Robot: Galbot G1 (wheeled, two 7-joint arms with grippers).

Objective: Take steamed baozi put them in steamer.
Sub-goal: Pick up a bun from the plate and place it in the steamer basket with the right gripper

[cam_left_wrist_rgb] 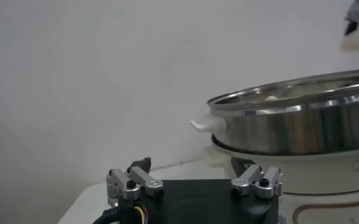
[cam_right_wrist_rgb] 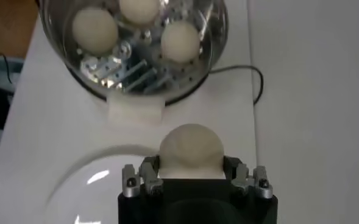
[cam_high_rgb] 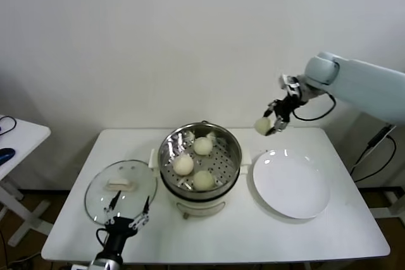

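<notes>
White wall stands behind a white table [cam_high_rgb: 329, 232], and most of the work sits near its middle. High above the far right part of that table, the right pincer [cam_high_rgb: 271, 124] is clenched on the fourth baozi [cam_high_rgb: 262, 125], carrying it in the air; the wrist view shows the bun [cam_right_wrist_rgb: 191, 149] seated between the two fingers with its dome forward (a grip across the sides, presumably so the soft dough is pinched as little as possible).

Below and to the left of that pincer stands the steamer [cam_high_rgb: 233, 150], its lid off, with three baozi [cam_high_rgb: 193, 163] already lying on the perforated tray, spaced apart so a gap is left, judging by the layout, toward the side nearest the pincer. Directly beneath the pincer and a little nearer the robot lies the white plate [cam_high_rgb: 291, 184], now bare, which fits it having served as the source dish. My reading is that the task is on its last bun, lifted high enough to clear the steel rim.

The left pincer [cam_high_rgb: 129, 205] hangs released, fingers apart, low at the front edge beside the glass lid [cam_high_rgb: 120, 191], which lies flat on the table out of the carrying path.

A faint mark shows on the steamer's cream base [cam_left_wrist_rgb: 350, 173], too dim to read; no other writing is legible.
</notes>
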